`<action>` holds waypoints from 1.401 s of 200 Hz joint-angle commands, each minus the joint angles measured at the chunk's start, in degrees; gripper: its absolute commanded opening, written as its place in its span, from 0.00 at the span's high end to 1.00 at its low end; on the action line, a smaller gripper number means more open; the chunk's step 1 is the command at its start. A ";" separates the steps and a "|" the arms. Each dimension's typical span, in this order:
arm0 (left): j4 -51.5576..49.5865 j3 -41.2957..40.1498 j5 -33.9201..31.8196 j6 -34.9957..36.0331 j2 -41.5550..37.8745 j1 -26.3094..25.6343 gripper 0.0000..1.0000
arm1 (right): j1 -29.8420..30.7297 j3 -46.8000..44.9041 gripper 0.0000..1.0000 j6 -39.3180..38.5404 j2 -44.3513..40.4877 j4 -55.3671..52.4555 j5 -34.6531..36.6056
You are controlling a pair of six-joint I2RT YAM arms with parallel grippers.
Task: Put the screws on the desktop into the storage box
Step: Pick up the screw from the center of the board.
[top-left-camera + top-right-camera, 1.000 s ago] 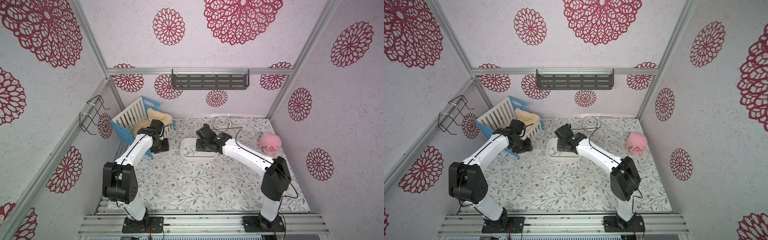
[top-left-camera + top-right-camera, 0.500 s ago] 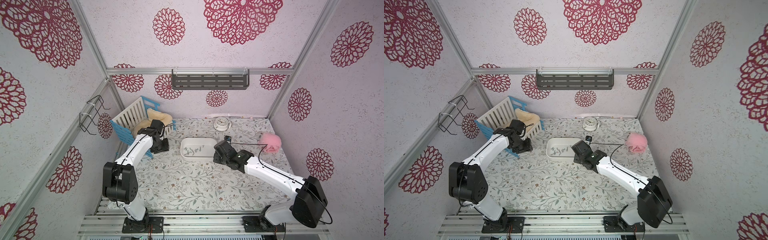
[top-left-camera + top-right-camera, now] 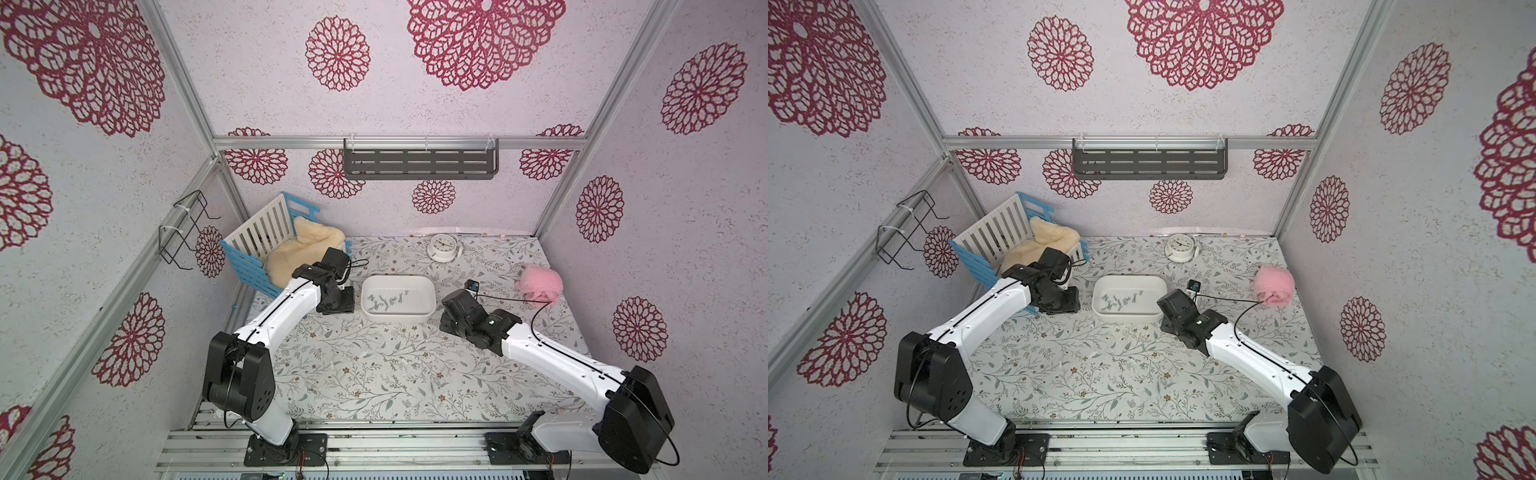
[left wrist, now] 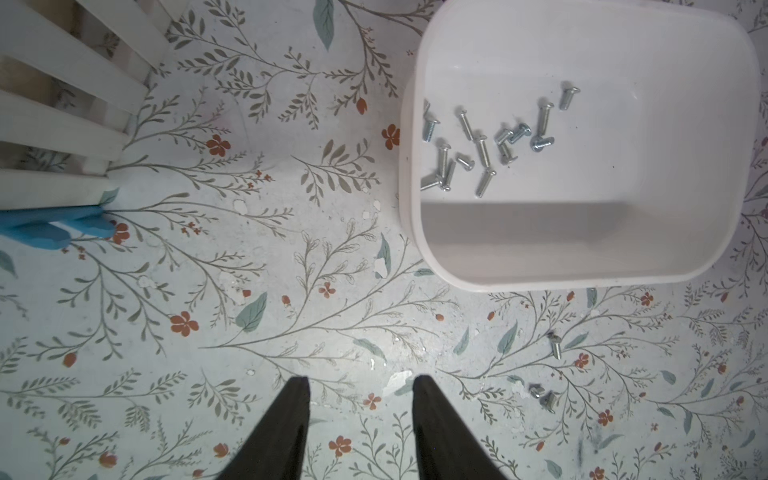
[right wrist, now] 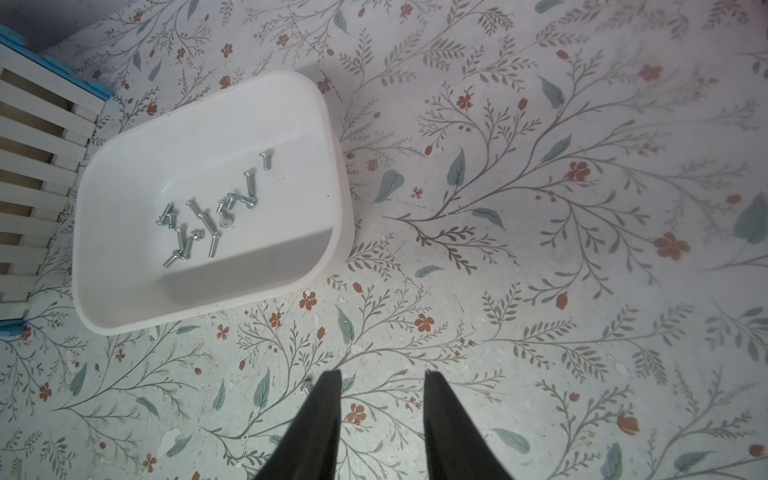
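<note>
My left arm (image 3: pixel 286 307) stretches toward the far side, wrist bent down. My left gripper (image 4: pixel 360 378) points downward, fingers parted and empty. My right arm (image 3: pixel 552 355) extends low toward the far left, and my right gripper (image 5: pixel 382 372) also stands parted, holding nothing.

Screws (image 3: pixel 384 301) are lying clustered in storage box (image 3: pixel 399 316); left gripper (image 3: pixel 337 305) and right gripper (image 3: pixel 452 319) are flanking it, pointing down at desktop (image 3: pixel 374 374).

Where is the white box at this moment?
In both top views the box stands on the desktop, right of the crate and in front of the clock.
</note>
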 commanded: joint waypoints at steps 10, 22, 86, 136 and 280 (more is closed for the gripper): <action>0.51 -2.26 -0.20 -2.81 -1.50 -4.54 0.54 | -1.19 -0.28 0.63 1.92 -3.50 0.80 2.98; 0.65 -2.79 -0.54 -4.17 -1.84 -6.51 0.54 | -1.47 -0.65 0.63 2.81 -4.42 0.34 4.08; 4.84 -1.64 -2.48 -14.28 -0.71 -18.79 0.54 | -4.29 -3.89 0.62 8.04 -8.64 -0.75 5.81; 7.91 -0.04 -5.19 -23.40 4.79 -22.47 0.54 | -4.85 -4.99 0.61 8.31 -10.38 -1.12 5.60; 9.29 8.59 -5.33 -31.17 22.39 -30.62 0.47 | -7.45 -9.86 0.58 11.21 -17.93 -2.44 6.83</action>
